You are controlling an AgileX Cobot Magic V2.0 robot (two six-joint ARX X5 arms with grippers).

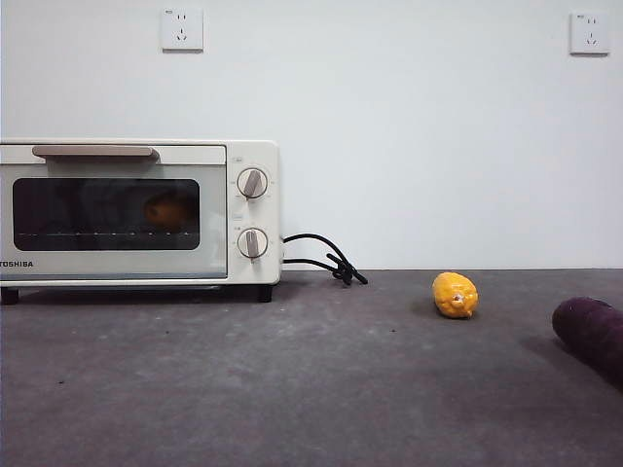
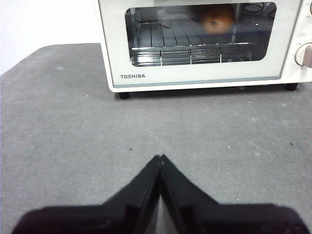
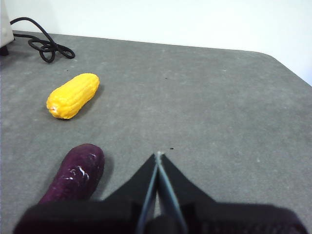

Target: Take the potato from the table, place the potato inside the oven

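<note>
We saw the potato [image 1: 167, 210] only dimly behind the oven [image 1: 251, 282] door's dark glass, its outline blurred. The oven ran off the front view's left edge, and the purple vegetable [image 1: 592, 336] off its right.

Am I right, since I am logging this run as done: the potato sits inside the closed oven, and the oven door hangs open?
Not quite. The potato does sit on the rack inside the oven, but the door is shut. The front view shows the dark glass door upright and flush, and the left wrist view shows the potato behind the glass.
</note>
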